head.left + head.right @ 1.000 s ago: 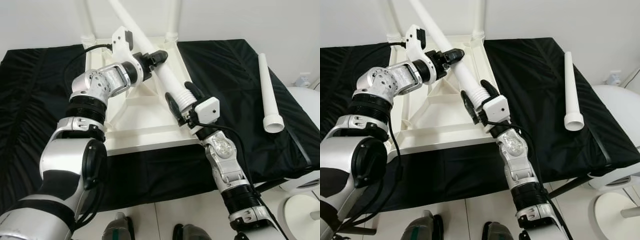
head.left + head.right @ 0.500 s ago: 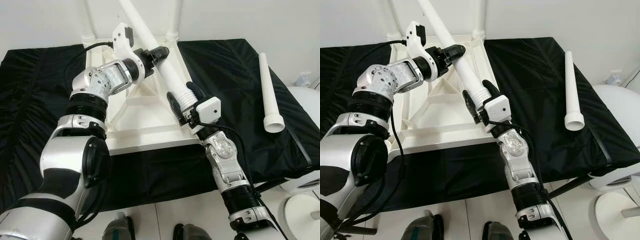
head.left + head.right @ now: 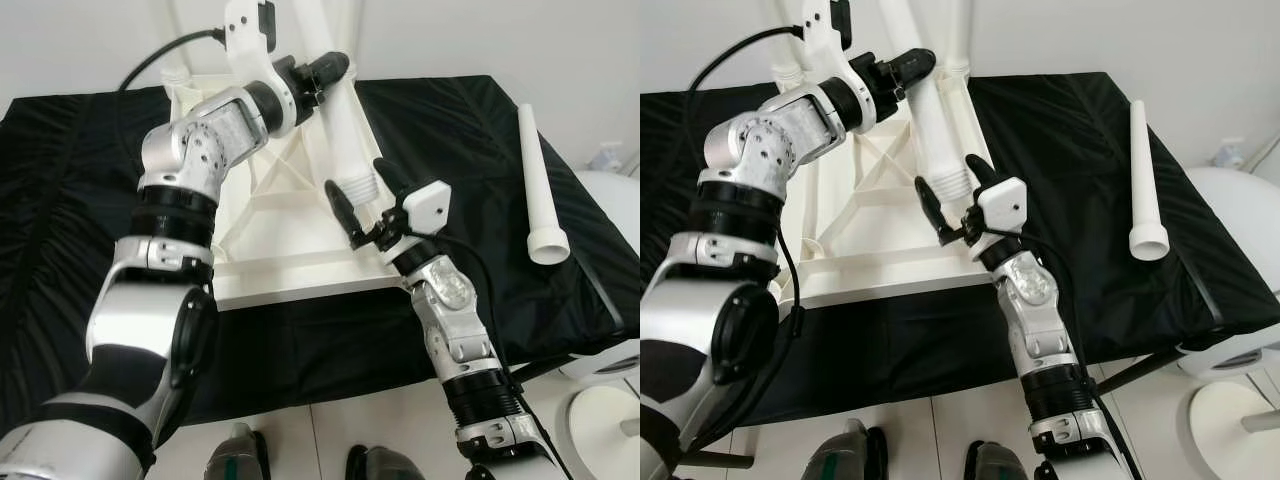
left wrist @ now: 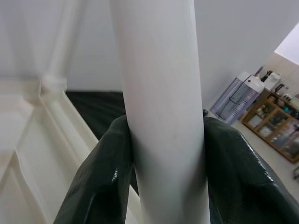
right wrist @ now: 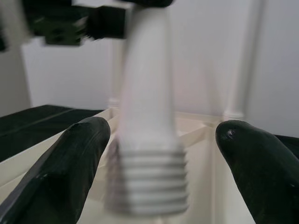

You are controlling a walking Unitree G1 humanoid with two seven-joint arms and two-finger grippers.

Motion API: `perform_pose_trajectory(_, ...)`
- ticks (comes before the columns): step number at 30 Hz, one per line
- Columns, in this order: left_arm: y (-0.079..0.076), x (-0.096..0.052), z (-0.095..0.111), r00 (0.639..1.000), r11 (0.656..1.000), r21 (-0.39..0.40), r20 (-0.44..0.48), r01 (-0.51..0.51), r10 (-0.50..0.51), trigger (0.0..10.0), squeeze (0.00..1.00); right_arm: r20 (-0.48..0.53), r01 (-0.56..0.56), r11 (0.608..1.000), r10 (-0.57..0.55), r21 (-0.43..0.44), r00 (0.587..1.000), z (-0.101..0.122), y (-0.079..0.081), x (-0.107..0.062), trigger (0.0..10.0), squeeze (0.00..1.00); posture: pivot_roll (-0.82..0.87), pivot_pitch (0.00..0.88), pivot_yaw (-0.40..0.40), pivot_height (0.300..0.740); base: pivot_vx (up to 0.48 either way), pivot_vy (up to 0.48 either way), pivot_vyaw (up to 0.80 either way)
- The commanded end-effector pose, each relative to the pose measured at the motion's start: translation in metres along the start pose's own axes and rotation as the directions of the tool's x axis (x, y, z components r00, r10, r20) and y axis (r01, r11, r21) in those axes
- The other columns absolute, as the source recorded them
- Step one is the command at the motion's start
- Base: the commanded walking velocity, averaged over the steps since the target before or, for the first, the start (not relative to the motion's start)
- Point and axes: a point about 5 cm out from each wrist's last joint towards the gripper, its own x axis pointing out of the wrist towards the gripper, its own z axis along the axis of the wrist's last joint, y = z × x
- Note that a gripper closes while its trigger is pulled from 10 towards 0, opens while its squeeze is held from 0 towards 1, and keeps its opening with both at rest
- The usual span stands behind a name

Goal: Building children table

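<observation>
An upturned white table top (image 3: 275, 262) lies on a black cloth. My left gripper (image 3: 322, 72) is shut on a white table leg (image 3: 340, 130), which it holds nearly upright over the table top. In the left wrist view the leg (image 4: 163, 93) fills the gap between both black fingers (image 4: 100, 182). The leg's threaded end (image 3: 353, 186) hangs just above the underside. My right gripper (image 3: 362, 200) is open, one finger on each side of that thread (image 5: 147, 172), apart from it.
A spare white leg (image 3: 535, 185) lies on the cloth at the right. Two fitted legs (image 3: 958, 35) stand at the table top's far corners, against a white wall. A white rounded object (image 3: 612, 210) sits beyond the cloth's right edge.
My left gripper has risen and swung the leg from a slant to nearly upright. My right gripper has let go of the threaded end and opened.
</observation>
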Motion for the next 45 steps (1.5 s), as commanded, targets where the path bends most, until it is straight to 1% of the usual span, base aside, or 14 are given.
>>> perform_pose_trajectory(1,-0.018,-0.002,0.006,0.988,0.984,0.101,0.033,0.145,-0.149,10.0,0.00,0.000,0.027,0.999,-0.027,0.038,1.000,0.007,-0.003,0.005,10.0,0.00,-0.02,0.078,-0.004,0.740,0.000,0.000,0.00)
perform_pose_trajectory(3,-0.027,-0.005,0.004,0.985,0.974,0.169,0.056,0.151,-0.162,10.0,0.00,-0.009,0.036,0.997,-0.036,0.069,0.999,0.015,-0.006,0.010,10.0,0.00,-0.02,0.080,-0.009,0.740,0.000,0.000,0.00)
perform_pose_trajectory(5,-0.027,-0.005,0.004,0.985,0.974,0.169,0.056,0.151,-0.162,10.0,0.00,-0.009,0.036,0.997,-0.036,0.069,0.999,0.015,-0.006,0.010,10.0,0.00,-0.02,0.080,-0.009,0.740,0.000,0.000,0.00)
perform_pose_trajectory(7,-0.035,-0.008,-0.002,0.985,0.965,0.224,0.077,0.135,-0.156,10.0,0.00,-0.019,0.039,0.995,-0.038,0.089,0.999,0.024,-0.007,0.015,10.0,0.00,-0.02,0.086,-0.017,0.740,0.000,0.000,0.00)
perform_pose_trajectory(10,-0.042,-0.010,-0.006,0.985,0.959,0.257,0.094,0.118,-0.147,10.0,0.00,-0.024,0.032,0.993,-0.029,0.109,0.999,0.029,-0.008,0.019,10.0,0.00,-0.02,0.086,-0.021,0.740,0.000,0.000,0.00)
perform_pose_trajectory(16,-0.051,-0.011,-0.009,0.982,0.948,0.300,0.116,0.107,-0.147,10.0,0.00,-0.042,0.027,0.992,-0.022,0.125,0.999,0.030,-0.008,0.021,10.0,0.00,-0.01,0.085,-0.026,0.740,0.000,0.000,0.00)
perform_pose_trajectory(19,-0.061,-0.014,-0.012,0.976,0.923,0.370,0.137,0.109,-0.170,10.0,0.00,-0.069,0.022,0.991,-0.013,0.130,0.998,0.030,-0.006,0.025,10.0,0.00,-0.02,0.085,-0.027,0.740,0.000,0.000,0.00)
perform_pose_trajectory(27,-0.070,-0.015,-0.015,0.971,0.902,0.418,0.156,0.103,-0.183,10.0,0.00,-0.154,0.047,0.990,-0.027,0.133,0.988,0.027,-0.007,0.028,10.0,0.00,-0.01,0.084,-0.029,0.740,0.000,0.000,0.00)
perform_pose_trajectory(29,-0.075,-0.017,-0.019,0.967,0.885,0.455,0.163,0.101,-0.195,10.0,0.00,-0.193,0.051,0.990,-0.025,0.131,0.981,0.028,-0.007,0.031,10.0,0.00,-0.02,0.082,-0.031,0.740,0.000,0.000,0.00)
perform_pose_trajectory(36,-0.079,-0.018,-0.025,0.965,0.862,0.495,0.160,0.105,-0.209,10.0,0.00,-0.206,0.040,0.992,-0.015,0.116,0.978,0.033,-0.006,0.034,10.0,0.00,-0.02,0.075,-0.035,0.740,0.000,0.000,0.00)
perform_pose_trajectory(37,-0.080,-0.018,-0.026,0.964,0.860,0.499,0.160,0.106,-0.212,10.0,0.00,-0.202,0.037,0.993,-0.014,0.110,0.979,0.036,-0.007,0.035,6.2,0.00,-0.02,0.073,-0.035,0.740,0.000,0.000,0.00)
perform_pose_trajectory(39,-0.081,-0.018,-0.026,0.963,0.859,0.500,0.161,0.107,-0.214,10.0,0.00,-0.198,0.035,0.994,-0.014,0.106,0.980,0.037,-0.007,0.036,6.2,0.00,-0.02,0.073,-0.035,0.740,0.000,0.000,0.00)
perform_pose_trajectory(40,-0.082,-0.018,-0.027,0.963,0.858,0.501,0.160,0.109,-0.215,10.0,0.00,-0.189,0.025,0.995,-0.006,0.101,0.982,0.040,-0.007,0.037,9.5,0.00,-0.02,0.071,-0.035,0.740,0.000,0.000,0.00)
perform_pose_trajectory(45,-0.082,-0.017,-0.030,0.963,0.853,0.511,0.158,0.109,-0.217,10.0,0.00,-0.185,0.010,0.995,0.008,0.097,0.983,0.048,-0.005,0.039,10.0,0.00,-0.02,0.066,-0.035,0.740,0.000,0.000,0.00)
